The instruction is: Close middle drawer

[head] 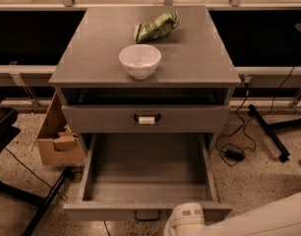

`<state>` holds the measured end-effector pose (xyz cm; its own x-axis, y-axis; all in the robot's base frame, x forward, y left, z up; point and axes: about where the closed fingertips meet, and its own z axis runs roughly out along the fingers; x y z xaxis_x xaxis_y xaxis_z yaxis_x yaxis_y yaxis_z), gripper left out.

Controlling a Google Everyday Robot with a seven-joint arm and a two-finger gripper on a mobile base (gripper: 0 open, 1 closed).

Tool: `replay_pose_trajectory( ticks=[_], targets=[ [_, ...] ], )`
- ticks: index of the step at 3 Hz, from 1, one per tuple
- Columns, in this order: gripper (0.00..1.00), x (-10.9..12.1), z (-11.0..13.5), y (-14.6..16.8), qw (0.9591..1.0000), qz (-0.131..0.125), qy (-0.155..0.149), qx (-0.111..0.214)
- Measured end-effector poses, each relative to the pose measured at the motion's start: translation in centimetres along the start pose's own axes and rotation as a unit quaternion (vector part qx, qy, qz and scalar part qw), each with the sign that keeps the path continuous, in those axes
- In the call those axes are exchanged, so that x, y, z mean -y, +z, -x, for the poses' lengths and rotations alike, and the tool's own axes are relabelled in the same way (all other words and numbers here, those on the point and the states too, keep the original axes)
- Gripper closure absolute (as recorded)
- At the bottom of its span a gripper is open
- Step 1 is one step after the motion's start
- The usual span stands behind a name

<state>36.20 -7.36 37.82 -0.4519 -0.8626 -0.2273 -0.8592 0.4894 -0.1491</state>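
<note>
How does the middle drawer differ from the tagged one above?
The middle drawer is pulled far out, the tagged drawer is not. The middle drawer's handle is bare, the tagged drawer's carries a white tag. Both are grey; gripper partly in view, arm at bottom edge.
</note>
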Motion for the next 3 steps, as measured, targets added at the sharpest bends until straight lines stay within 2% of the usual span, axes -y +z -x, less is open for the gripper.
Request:
replay_pose_trajectory(
  ticks=[1,2,3],
  targets=[
    [1.00,0.0,0.0,0.0,1.0000,0.000,0.000,0.000],
    [1.00,3.5,0.7,1.8,0.9998,-0.008,-0.003,0.016],
    [1.00,3.9,0.8,1.9,0.9998,-0.011,-0.004,0.018]
  ],
)
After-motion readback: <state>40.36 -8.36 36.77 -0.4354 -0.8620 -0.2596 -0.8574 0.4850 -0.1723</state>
